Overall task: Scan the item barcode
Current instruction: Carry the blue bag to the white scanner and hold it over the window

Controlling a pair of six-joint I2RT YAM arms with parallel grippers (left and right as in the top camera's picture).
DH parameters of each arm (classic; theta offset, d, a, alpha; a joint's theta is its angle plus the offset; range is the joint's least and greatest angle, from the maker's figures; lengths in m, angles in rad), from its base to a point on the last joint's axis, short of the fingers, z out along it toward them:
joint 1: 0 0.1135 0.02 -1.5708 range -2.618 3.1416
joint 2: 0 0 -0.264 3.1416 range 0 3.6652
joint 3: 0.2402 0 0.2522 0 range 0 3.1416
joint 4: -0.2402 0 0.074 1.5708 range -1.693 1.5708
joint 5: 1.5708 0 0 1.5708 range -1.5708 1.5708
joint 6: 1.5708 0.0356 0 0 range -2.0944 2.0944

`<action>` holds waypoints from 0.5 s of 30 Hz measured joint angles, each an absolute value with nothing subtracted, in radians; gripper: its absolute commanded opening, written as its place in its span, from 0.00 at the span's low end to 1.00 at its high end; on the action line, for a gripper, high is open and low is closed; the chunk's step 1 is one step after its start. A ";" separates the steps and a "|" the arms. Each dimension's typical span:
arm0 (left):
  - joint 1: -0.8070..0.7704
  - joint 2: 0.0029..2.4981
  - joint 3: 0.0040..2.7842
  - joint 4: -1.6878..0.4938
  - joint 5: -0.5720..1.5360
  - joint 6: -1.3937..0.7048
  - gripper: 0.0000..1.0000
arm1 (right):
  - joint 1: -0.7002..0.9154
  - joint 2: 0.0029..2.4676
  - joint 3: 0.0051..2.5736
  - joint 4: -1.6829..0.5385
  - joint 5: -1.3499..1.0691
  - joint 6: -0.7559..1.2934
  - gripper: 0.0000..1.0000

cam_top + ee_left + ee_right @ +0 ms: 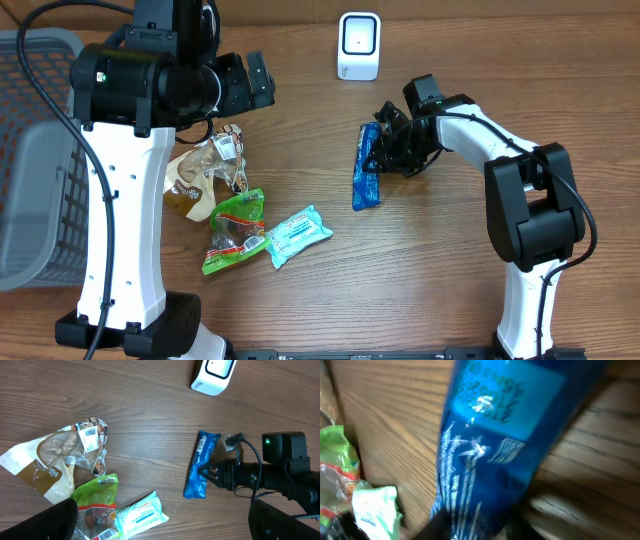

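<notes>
The right claw point(204, 472) is closed narrowly on one long edge of the blue plastic packet point(366, 170), near the centre of the wooden worktop point(430, 260). Open wood separates the packet from the white barcode scanner point(359, 45) at the far edge. The left claw point(248, 82) hangs wide open above the crumpled snack bags point(215, 170).

Long glossy blue packet point(366, 170) point(201, 465) point(490, 460), white print on face, stretched near-to-far, slightly slanted, right of centre. White barcode scanner point(359, 45) point(214, 375) upright at far edge, pale, dark-framed window facing up, well apart from packet.
</notes>
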State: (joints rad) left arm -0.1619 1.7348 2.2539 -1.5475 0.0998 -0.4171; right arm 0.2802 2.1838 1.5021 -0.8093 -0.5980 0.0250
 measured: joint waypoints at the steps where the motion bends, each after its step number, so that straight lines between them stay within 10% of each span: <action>1: -0.162 1.735 2.254 -1.547 0.100 -0.417 1.00 | 0.278 2.184 1.502 -0.812 -0.597 0.030 0.04; 9: -0.162 1.735 2.254 -1.547 0.100 -0.417 1.00 | 0.309 2.133 1.713 -1.066 -0.136 0.060 0.04; 15: -0.162 1.735 2.254 -1.547 0.100 -0.417 1.00 | 0.469 2.108 1.757 -0.861 0.450 0.010 0.04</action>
